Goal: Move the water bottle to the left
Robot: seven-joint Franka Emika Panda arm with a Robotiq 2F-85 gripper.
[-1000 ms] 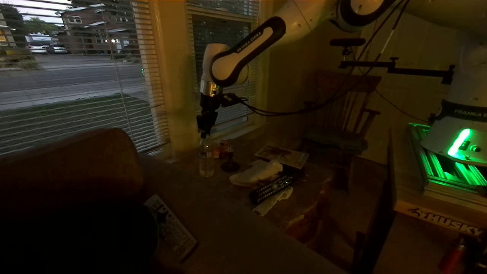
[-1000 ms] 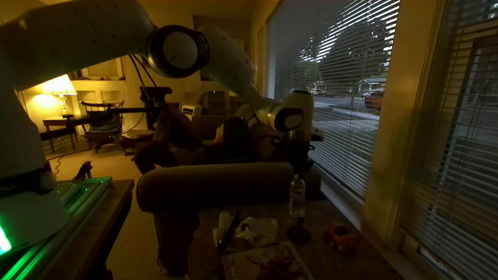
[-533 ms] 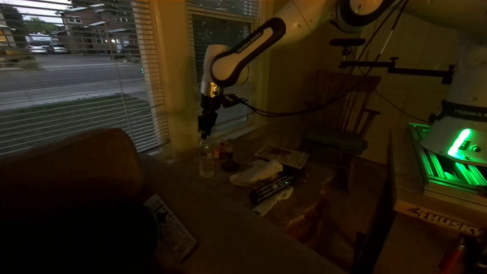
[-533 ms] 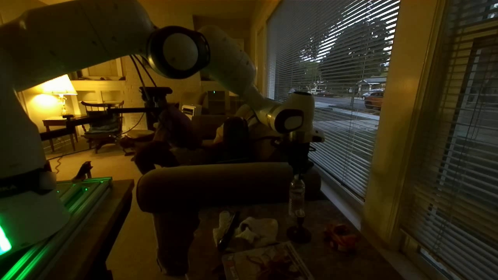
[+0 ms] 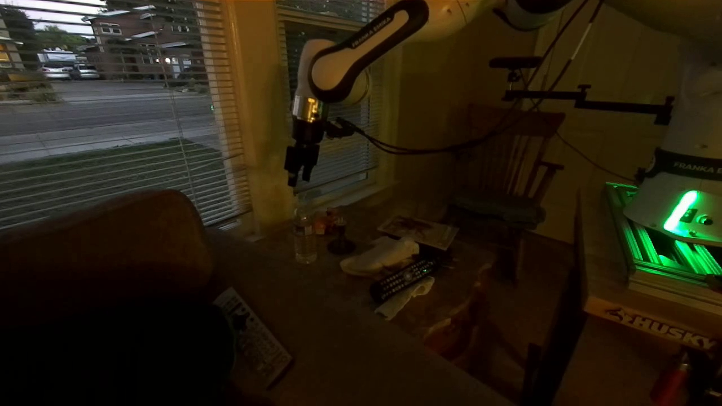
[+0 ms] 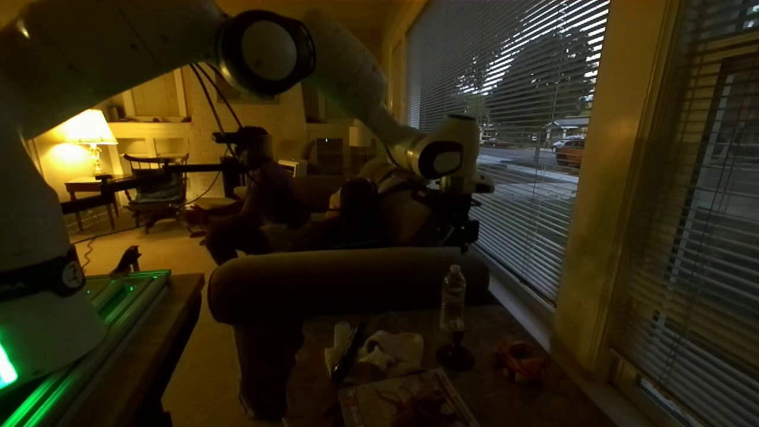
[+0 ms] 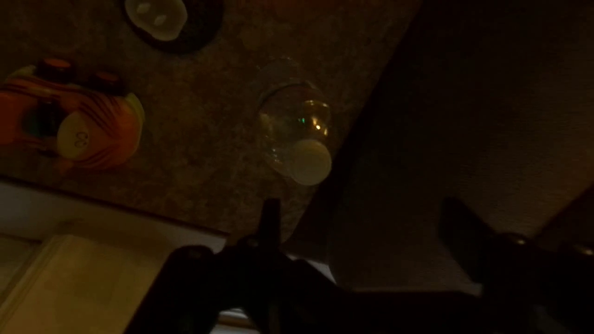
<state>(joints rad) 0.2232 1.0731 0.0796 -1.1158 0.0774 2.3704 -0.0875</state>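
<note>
Here, the empty hand (image 5: 299, 181), spread wide, hangs clear above the upright plastic water bottle (image 5: 305, 238), slightly off its vertical axis.

The toy car (image 7: 106, 116) was orange with dark stripes, the tabletop (image 7: 204, 139) mottled brown, the bottle cap (image 7: 311, 162) pale, the gripper (image 7: 360, 204) black

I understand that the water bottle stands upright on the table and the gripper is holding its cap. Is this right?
Not the holding: the gripper is open and apart from the cap, as the wrist view shows. The water bottle does stand upright on the table.
</note>
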